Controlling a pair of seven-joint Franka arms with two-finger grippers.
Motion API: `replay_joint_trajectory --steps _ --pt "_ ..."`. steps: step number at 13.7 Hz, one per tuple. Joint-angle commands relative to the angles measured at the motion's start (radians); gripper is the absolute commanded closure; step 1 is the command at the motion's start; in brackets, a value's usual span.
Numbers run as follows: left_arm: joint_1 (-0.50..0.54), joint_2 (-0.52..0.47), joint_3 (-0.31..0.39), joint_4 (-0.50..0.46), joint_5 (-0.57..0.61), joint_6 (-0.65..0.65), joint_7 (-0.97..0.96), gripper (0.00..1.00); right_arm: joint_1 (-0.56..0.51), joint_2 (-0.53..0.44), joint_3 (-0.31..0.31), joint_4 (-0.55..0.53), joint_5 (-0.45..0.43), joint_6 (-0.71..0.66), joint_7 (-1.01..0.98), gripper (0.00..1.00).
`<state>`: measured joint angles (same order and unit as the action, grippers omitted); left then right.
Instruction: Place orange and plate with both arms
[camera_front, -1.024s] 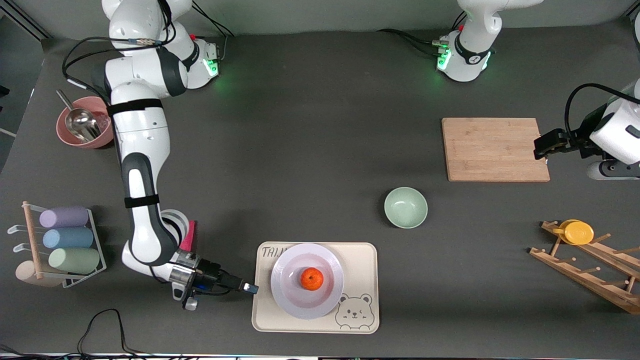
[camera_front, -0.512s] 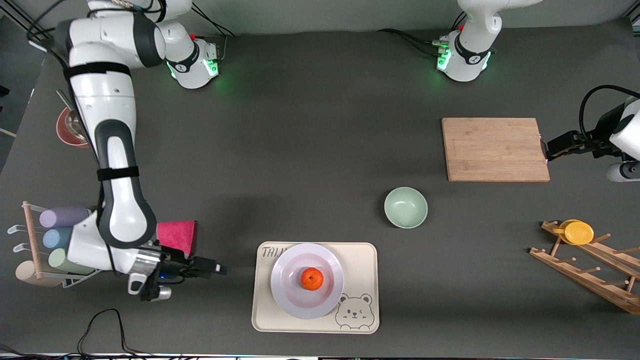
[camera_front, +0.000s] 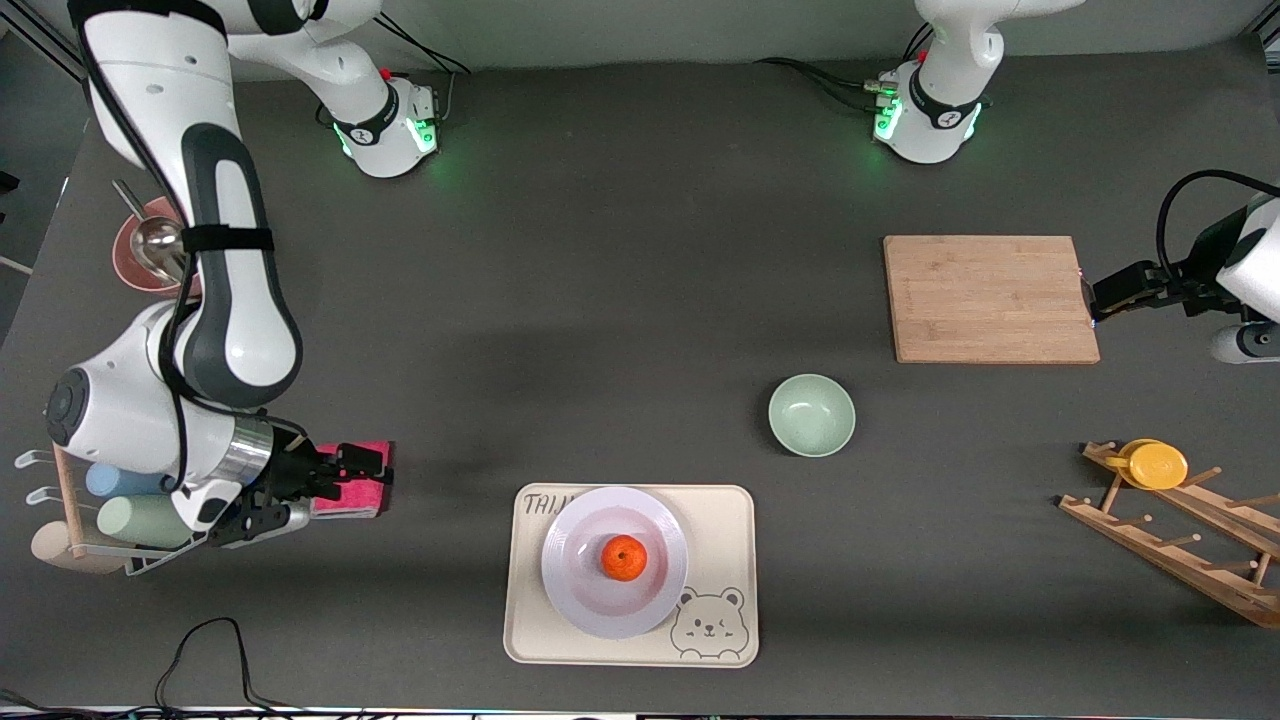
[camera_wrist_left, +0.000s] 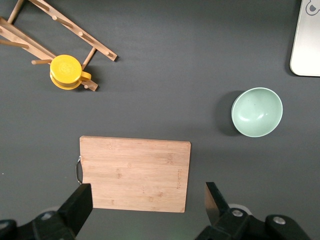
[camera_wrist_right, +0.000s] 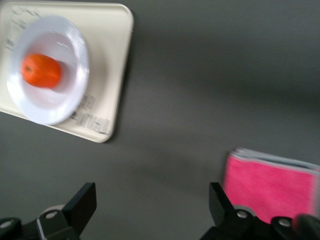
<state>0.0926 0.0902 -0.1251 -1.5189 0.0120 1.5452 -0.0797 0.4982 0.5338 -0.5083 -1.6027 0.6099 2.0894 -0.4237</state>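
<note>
Front view: orange (camera_front: 624, 557) sits in plate (camera_front: 614, 561), plate on bear tray (camera_front: 720, 530), near front camera. Right gripper (camera_front: 368, 462) spread, empty, over pink cloth (camera_front: 352, 495), apart from tray. Left gripper (camera_front: 1095, 296) spread, empty, at cutting board (camera_front: 990, 298) edge, well apart from tray. Judgement: placing looks done. For clean finish, lift both arms clear; right arm avoids cup rack (camera_front: 110, 490).

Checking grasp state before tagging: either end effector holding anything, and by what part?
Nothing is held. Left end effector is open at the cutting board's edge; right end effector is open over the pink cloth. The orange sits on the plate.
</note>
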Motion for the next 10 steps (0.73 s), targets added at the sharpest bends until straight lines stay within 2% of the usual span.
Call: replay_joint_trajectory --steps 1,3,5,10 --pt "-0.002 0.006 -0.004 0.017 0.009 -0.011 -0.003 0.00 0.120 -0.064 -0.128 -0.049 -0.073 -0.058 0.033 0.00" --pt "-0.002 0.006 -0.004 0.017 0.009 -0.011 -0.003 0.00 0.134 -0.098 -0.144 -0.037 -0.085 -0.112 0.115 0.00" --pt "-0.001 0.006 -0.004 0.017 0.009 -0.011 -0.002 0.00 0.129 -0.123 -0.137 0.022 -0.175 -0.179 0.232 0.00" --pt "-0.001 0.008 -0.004 0.017 0.009 -0.010 0.008 0.00 0.108 -0.130 -0.150 0.216 -0.239 -0.399 0.232 0.00"
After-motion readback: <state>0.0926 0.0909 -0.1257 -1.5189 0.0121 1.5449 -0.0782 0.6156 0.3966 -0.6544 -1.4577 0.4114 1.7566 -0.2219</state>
